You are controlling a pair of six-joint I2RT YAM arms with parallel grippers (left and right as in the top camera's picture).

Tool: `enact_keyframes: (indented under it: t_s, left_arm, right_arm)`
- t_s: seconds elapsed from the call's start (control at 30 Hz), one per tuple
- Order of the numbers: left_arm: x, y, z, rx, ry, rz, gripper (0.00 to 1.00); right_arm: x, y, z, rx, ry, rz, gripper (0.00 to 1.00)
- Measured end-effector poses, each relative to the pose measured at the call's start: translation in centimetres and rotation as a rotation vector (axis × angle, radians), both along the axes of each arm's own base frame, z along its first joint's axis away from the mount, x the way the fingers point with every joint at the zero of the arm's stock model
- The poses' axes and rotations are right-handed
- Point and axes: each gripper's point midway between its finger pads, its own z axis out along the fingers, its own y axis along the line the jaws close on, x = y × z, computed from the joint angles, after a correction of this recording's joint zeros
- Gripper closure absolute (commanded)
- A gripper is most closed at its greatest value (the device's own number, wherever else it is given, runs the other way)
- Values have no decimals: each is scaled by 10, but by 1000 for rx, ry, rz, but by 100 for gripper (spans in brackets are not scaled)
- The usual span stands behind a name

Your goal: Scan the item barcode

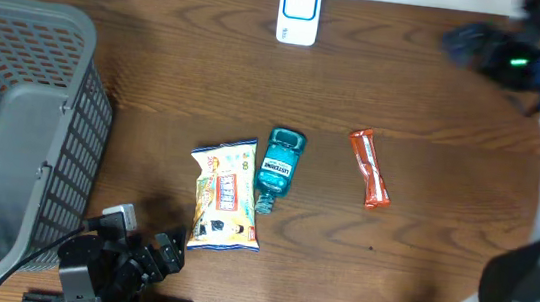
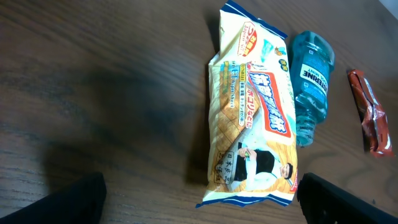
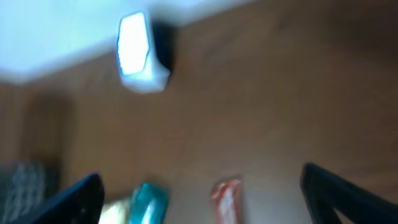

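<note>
From overhead, the snack bag (image 1: 226,195) lies in the lower middle of the brown surface (image 1: 424,218). The blue bottle (image 1: 277,167) is just beside it on the right, and the orange bar (image 1: 369,167) lies further right. The white scanner (image 1: 299,11) stands at the top edge. The left hand (image 1: 161,252) is at the bottom left, near the bag's lower corner. The right hand (image 1: 471,41) is at the top right, blurred, well apart from all items.

In the left wrist view, the fingers stand wide open at both lower corners, with the bag's lower end between them, not gripped.

In the right wrist view, which is blurred, the fingers are wide apart and empty; the scanner is at the upper left.
</note>
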Motion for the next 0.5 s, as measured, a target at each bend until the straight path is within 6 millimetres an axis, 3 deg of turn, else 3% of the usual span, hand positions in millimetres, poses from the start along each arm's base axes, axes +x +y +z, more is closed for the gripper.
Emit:
enact_keyframes:
  t_s: [0.1, 0.17, 0.23, 0.37, 0.5]
  left_arm:
    - [0, 0, 0, 0, 0, 0, 2]
    - [0, 0, 0, 0, 0, 0, 2]
    - [0, 0, 0, 0, 0, 0, 2]
    - [0, 0, 0, 0, 0, 0, 2]
    - [0, 0, 0, 0, 0, 0, 2]
  right_arm:
    - [-25, 51, -30, 10, 163, 103, 58]
    - [-43, 72, -47, -20, 256, 147, 80]
    - [-56, 87, -61, -76, 313, 179, 94]
    - [-72, 107, -90, -240, 354, 204, 99]
    - [-75, 104, -124, -380, 369, 126, 99]
